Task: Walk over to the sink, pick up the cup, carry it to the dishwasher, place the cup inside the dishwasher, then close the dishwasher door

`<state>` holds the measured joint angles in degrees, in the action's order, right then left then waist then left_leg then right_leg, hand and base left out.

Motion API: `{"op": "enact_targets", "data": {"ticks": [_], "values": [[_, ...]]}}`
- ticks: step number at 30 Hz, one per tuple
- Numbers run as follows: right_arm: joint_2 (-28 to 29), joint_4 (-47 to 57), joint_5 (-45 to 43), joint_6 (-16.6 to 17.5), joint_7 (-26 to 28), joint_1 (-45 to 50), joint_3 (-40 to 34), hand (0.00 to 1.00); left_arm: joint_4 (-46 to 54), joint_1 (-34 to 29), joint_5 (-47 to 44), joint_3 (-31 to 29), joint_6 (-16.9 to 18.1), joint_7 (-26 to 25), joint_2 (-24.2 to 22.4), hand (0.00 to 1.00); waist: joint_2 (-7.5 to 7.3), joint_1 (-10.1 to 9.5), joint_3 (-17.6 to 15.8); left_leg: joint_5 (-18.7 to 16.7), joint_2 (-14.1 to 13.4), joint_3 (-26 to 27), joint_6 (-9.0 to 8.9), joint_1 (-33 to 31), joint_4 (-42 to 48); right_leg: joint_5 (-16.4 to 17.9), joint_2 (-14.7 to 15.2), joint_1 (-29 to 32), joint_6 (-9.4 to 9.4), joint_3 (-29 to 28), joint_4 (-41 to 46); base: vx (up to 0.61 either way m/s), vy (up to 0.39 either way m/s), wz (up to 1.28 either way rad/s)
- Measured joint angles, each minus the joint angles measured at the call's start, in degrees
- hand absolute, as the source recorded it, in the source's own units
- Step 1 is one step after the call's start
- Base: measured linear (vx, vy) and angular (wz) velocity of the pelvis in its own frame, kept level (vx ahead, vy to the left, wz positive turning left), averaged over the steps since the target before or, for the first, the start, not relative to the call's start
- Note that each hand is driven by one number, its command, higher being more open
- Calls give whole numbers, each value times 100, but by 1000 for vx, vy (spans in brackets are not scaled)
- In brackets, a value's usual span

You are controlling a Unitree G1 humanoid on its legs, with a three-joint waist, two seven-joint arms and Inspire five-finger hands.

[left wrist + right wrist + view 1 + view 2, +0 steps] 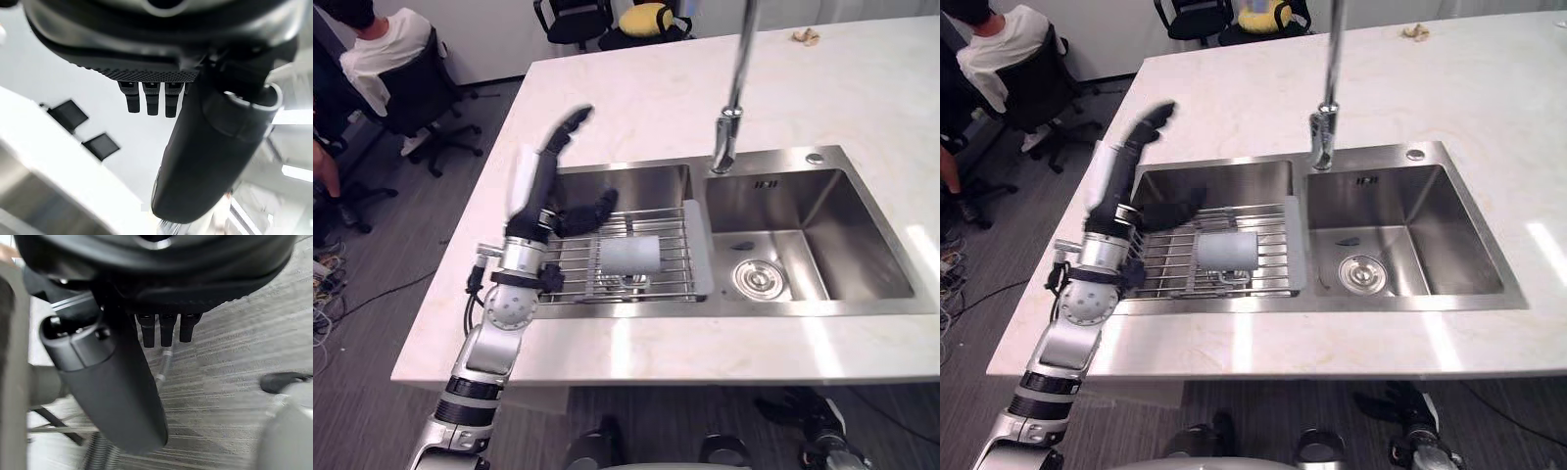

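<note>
Pale grey cup (628, 256), silvery steel sink (862, 245), cream faintly veined tabletop (636, 98), black left hand (545, 181), grey streaked floor (244, 357).

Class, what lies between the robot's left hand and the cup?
In the left eye view, only bare bars of the wire rack lie between the left hand and the cup.

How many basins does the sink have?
2: the left basin holds a wire rack with the cup lying on it; the right basin shows its drain.
</note>
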<state>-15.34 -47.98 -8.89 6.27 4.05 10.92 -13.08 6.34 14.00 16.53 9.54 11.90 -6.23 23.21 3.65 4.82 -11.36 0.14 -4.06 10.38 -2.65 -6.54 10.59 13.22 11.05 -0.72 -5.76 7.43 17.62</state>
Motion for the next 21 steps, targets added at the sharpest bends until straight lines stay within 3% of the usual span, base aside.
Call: {"op": "enact_targets", "data": {"ticks": [5,12,18,21], "values": [[204,-7,12,0,20,-40,2,90,-4,-92,51,130,-112,299,100,90,-23,-6,1,-6,114,45,18,182,-209,-10,42,-133,-12,-103,-158,89,25,-2],[219,-117,330,-12,22,7,7,90,547,-728,155,550,-111,701,114,90,-47,-31,87,50,80,72,-37,290,-468,-14,-24,-181,-15,-110,-291,27,-32,-3],[344,-186,489,-62,53,53,238,90,540,-912,727,751,-118,817,261,90,-224,-73,283,161,104,76,-32,320,-680,-52,-28,-160,-23,-123,-389,0,0,0],[361,-185,605,-61,59,16,337,90,232,-916,985,818,-122,818,364,90,-237,-67,351,318,113,138,-1,438,-975,-208,-54,-196,-16,-128,-625,-27,30,-9]]}}
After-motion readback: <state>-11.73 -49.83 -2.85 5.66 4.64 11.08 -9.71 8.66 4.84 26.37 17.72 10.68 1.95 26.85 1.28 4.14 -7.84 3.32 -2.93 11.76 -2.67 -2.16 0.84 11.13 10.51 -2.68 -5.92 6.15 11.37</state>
